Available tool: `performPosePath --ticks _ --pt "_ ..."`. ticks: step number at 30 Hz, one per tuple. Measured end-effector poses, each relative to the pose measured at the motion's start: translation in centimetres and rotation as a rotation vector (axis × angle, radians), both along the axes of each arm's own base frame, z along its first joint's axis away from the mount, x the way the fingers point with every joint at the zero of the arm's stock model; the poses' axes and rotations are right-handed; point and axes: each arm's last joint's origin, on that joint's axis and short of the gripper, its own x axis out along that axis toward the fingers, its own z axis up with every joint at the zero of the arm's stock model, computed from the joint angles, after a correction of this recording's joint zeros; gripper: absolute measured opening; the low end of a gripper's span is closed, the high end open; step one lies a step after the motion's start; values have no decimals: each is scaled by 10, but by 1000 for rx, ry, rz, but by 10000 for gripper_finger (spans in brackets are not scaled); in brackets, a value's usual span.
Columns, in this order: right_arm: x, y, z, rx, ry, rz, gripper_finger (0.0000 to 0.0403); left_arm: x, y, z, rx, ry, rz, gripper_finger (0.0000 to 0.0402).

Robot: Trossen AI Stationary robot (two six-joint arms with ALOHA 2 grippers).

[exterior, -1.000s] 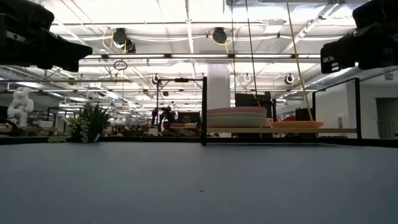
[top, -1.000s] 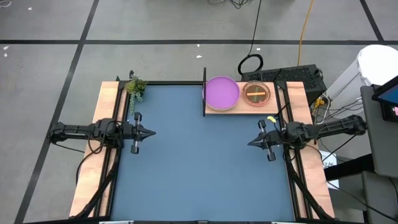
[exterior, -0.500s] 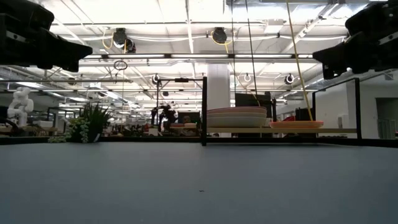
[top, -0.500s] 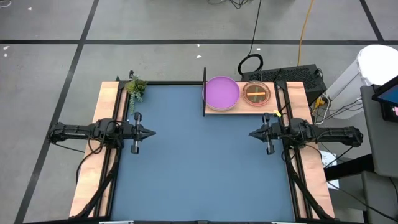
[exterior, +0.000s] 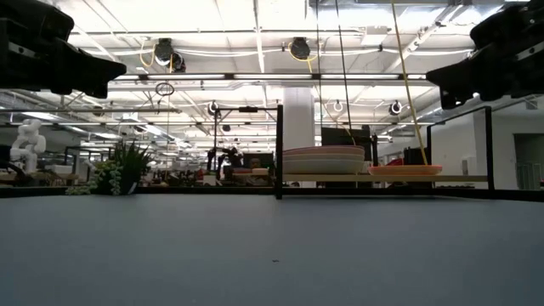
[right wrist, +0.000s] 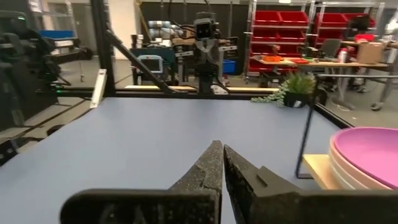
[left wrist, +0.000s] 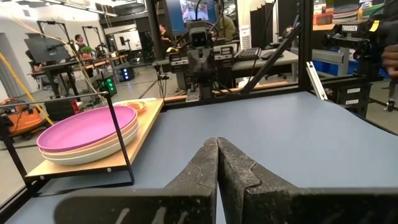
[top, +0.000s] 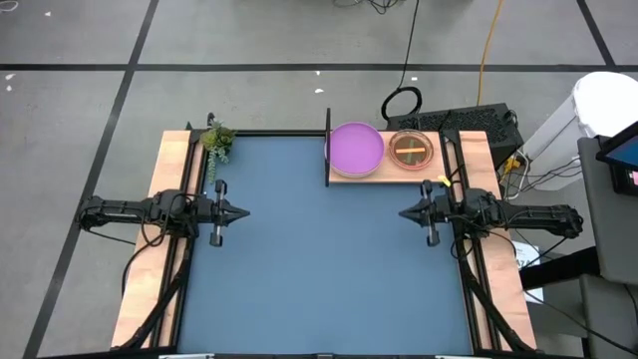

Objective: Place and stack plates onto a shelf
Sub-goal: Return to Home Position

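Note:
The shelf [top: 389, 171], a light wooden board with a black upright panel [top: 328, 148] at its left end, lies at the table's far edge. On it rests a stack of large plates, purple on top [top: 356, 148] [left wrist: 87, 126] [right wrist: 368, 149]. Right of that stack sits a pile of small translucent dishes with an orange one on top [top: 410, 149] [exterior: 405, 170]. My left gripper [top: 245, 211] [left wrist: 217, 147] hovers shut at the table's left side and points level toward the right. My right gripper [top: 401, 213] [right wrist: 222, 150] hovers shut at the right side, facing it. Neither holds anything.
The dark blue mat [top: 319, 269] covers the table between the arms. A small potted plant [top: 218, 141] stands at the far left corner. Black cables and a dark box [top: 469, 122] lie behind the shelf. A black frame post [left wrist: 118, 134] stands at the shelf's corner.
My right arm has swung toward the table's far edge and straightened, so its shut gripper now points straight across at the left gripper. It has kept still over the last half second. The plates have not moved.

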Motion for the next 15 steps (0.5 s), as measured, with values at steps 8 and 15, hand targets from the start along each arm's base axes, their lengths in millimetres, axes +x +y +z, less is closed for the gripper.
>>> performPosePath --ticks 8,15 --pt "0 1 0 45 -2 35 0 0 0 0 0 0 0 3" --pt "0 1 0 48 -1 35 0 0 0 0 0 0 0 3"
